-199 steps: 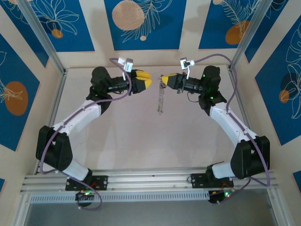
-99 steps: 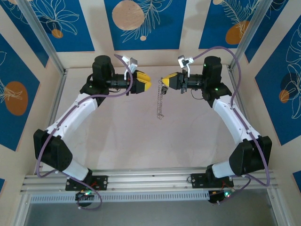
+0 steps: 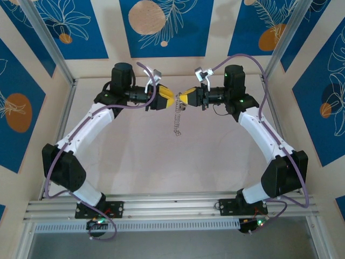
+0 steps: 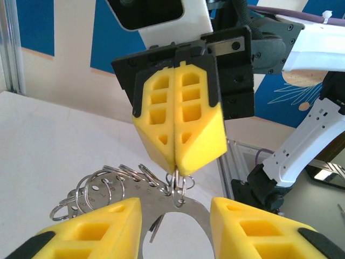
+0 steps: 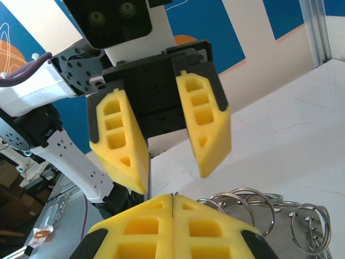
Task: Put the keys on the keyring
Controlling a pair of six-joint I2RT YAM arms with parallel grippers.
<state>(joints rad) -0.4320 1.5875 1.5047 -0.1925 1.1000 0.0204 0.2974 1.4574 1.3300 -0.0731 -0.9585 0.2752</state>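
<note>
While both arms are raised over the middle of the table (image 3: 135, 156) with elbows bent outward, the two grippers are brought nose to nose in the top view. The left gripper (image 3: 171, 100) is levelled toward the right gripper (image 3: 181, 99), and the tips are seen just beside each other.

The right gripper's yellow jaws are pressed together on the upper edge of the keyring (image 3: 176, 117), which is hung from that pinch as a thin silvery strand; whether its lower end touches the tabletop cannot be told.

From the left wrist, the right gripper (image 4: 177, 162) is shown pointing down at the camera, clamped on the metal band of the keyring (image 4: 153, 200), with small wire rings fanned out to the left. The left gripper (image 4: 175, 216) is held spread, one finger to either side of the band, with no contact to be seen.

From the right wrist, the left gripper (image 5: 172, 172) is seen wide apart above the closed right gripper (image 5: 172, 202), and the keyring's (image 5: 253, 210) loops are spread at lower right.

The table is pale and matte. It is enclosed by beige walls with blue panels (image 3: 161, 27) bearing white leaf outlines and orange discs, and by an aluminium frame (image 3: 51, 43).
</note>
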